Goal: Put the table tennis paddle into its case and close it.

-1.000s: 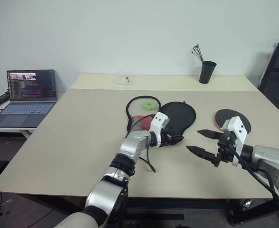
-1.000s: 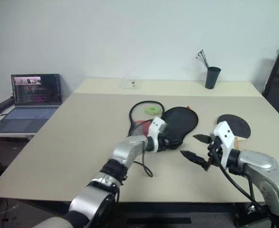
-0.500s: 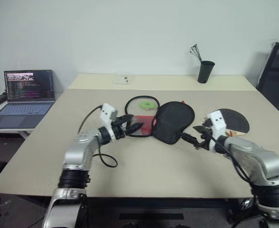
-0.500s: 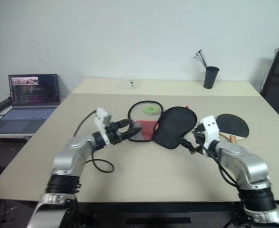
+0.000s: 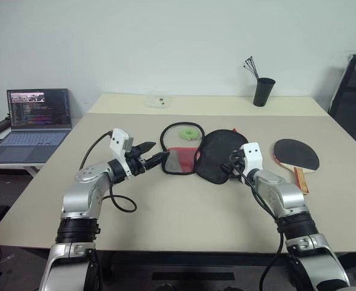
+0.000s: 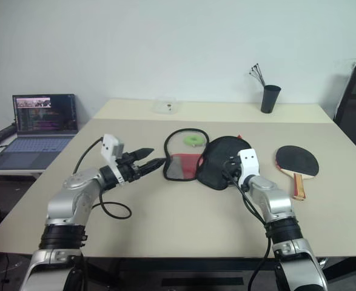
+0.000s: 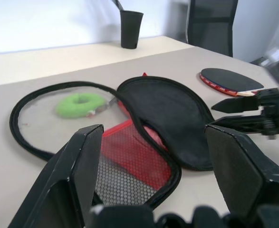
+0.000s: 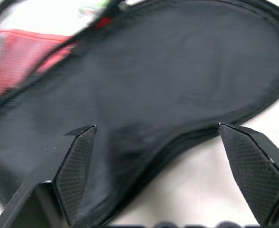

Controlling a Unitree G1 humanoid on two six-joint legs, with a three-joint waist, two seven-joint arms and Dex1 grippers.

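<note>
Left eye view, opened case [image 5: 205,154] mid-bench between both spread end effectors, left end effector [image 5: 155,159] just beside it, right end effector [image 5: 231,171] at its black flap, paddle [image 5: 296,155] apart toward right edge.

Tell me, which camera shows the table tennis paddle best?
The head views: the whole table tennis paddle lies in plain sight, black face and wooden handle. The left wrist view catches it far off, its handle end cut off behind the right gripper.

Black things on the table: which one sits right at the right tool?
The case, its black flap just ahead of the open right tool. The paddle lies apart; the cup stands far back.
</note>
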